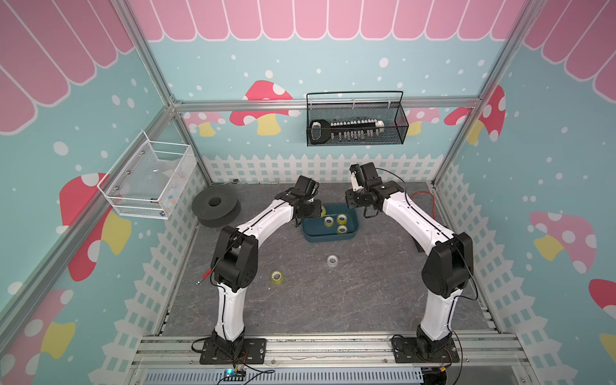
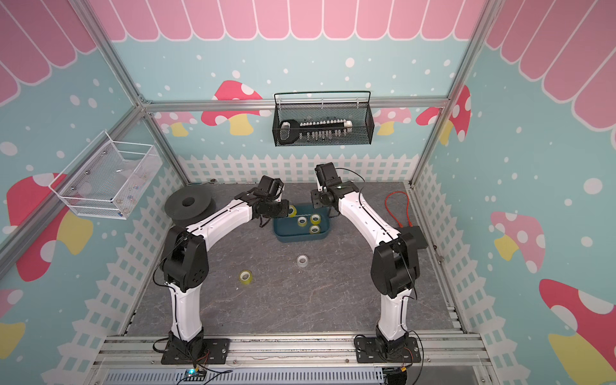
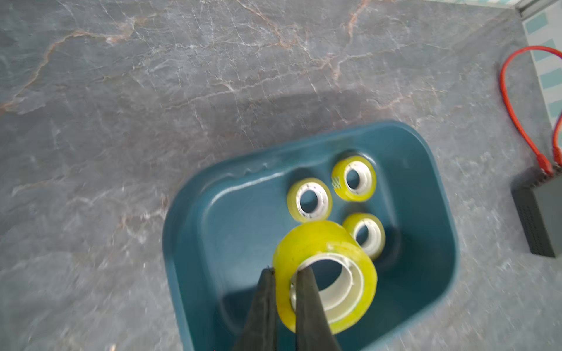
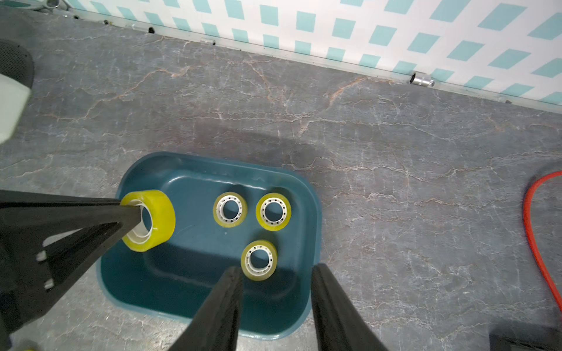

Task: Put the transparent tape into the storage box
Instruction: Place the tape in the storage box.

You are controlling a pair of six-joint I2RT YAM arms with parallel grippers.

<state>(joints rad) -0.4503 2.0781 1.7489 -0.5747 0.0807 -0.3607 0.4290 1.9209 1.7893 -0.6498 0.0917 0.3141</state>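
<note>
The storage box (image 1: 328,237) (image 3: 243,218) (image 4: 188,273) is a dark teal tub at the table's middle back. Three yellowish transparent tape rolls (image 1: 341,219) (image 4: 230,209) lie flat in its right half. My left gripper (image 3: 286,270) is shut on another transparent tape roll (image 3: 322,243) (image 4: 161,212) (image 2: 292,210), one finger inside the core and one outside, holding it above the box's left part. My right gripper (image 4: 278,267) hovers open and empty over the box's right edge. Two more rolls lie on the table nearer the front, one yellowish (image 1: 276,277) and one clear (image 1: 332,260).
A black foam disc (image 1: 216,207) sits at the back left. A red cable (image 1: 423,200) and a black block (image 3: 538,218) lie right of the box. A black wire basket (image 1: 355,125) and a white mesh basket (image 1: 150,180) hang on the walls.
</note>
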